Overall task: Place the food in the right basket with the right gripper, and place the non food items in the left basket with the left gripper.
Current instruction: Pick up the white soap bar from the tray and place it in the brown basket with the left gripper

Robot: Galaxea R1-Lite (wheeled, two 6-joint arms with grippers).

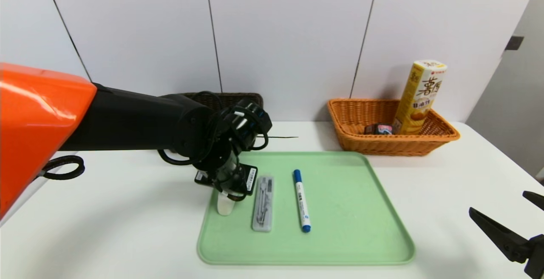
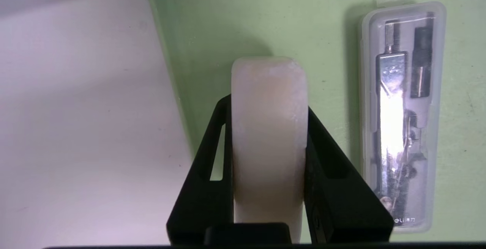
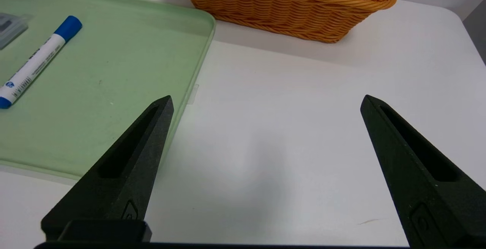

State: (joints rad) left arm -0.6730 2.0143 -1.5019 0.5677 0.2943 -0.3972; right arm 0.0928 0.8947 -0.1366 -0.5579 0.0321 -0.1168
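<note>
Left end effector [image 2: 269,127] clamped the white block [image 2: 269,135] at the tray's [image 1: 361,228] left edge; smooth rounded sides risked slipping out before the left basket [image 1: 229,98]; right end effector [image 3: 265,103] gaped, idle.

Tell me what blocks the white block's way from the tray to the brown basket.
Nothing visible does. The left tool grips the white block at the tray's left edge; the brown basket sits behind it, mostly hidden by the left arm, with only bare table seen between.
</note>
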